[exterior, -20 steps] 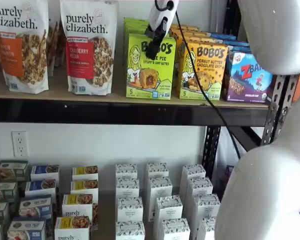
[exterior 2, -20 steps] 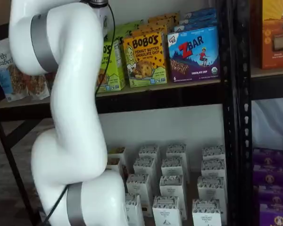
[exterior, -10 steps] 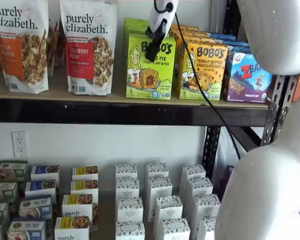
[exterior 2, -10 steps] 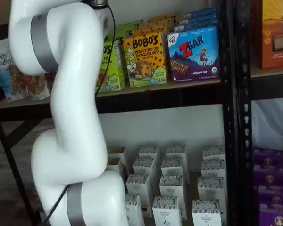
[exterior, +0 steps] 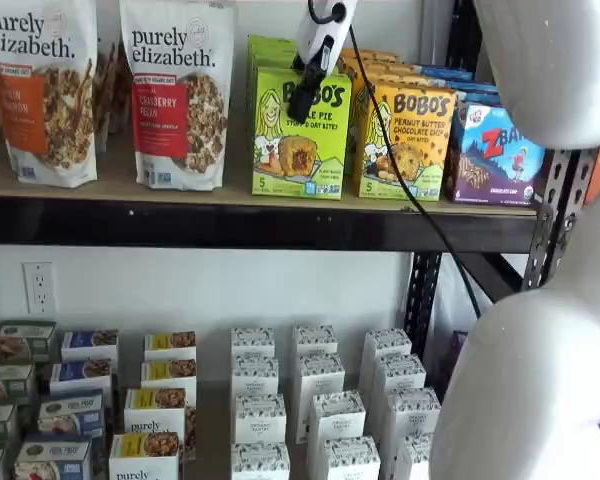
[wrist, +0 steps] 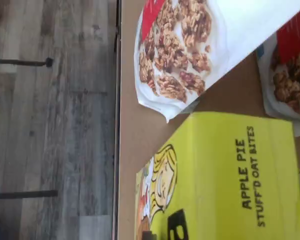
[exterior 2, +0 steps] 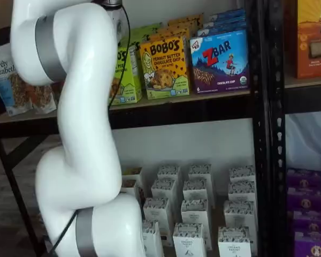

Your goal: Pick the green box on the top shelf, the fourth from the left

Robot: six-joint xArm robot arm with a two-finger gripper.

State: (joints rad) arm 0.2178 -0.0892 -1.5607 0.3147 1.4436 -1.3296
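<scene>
The green box point(exterior: 300, 140) stands upright at the front of a row of like boxes on the top shelf point(exterior: 220, 195). In a shelf view the gripper point(exterior: 300, 103) hangs tilted from above, its black fingers in front of the box's upper face, over the name. The fingers show side-on, so no gap can be made out and I cannot tell whether they touch the box. In the other shelf view only a strip of the green box point(exterior 2: 129, 75) shows past the white arm, which hides the gripper. The wrist view shows the green box point(wrist: 230, 175) close up, with no fingers in sight.
An orange-yellow Bobo's box point(exterior: 405, 140) and a blue Zbar box point(exterior: 495, 150) stand to the right of the green box. A granola bag point(exterior: 180, 95) stands to its left and also shows in the wrist view point(wrist: 180, 55). Small white cartons point(exterior: 320, 410) fill the lower shelf. A cable point(exterior: 410, 190) hangs from the gripper.
The gripper has shifted very slightly in front of the green box's upper face. The box and the other goods have not moved.
</scene>
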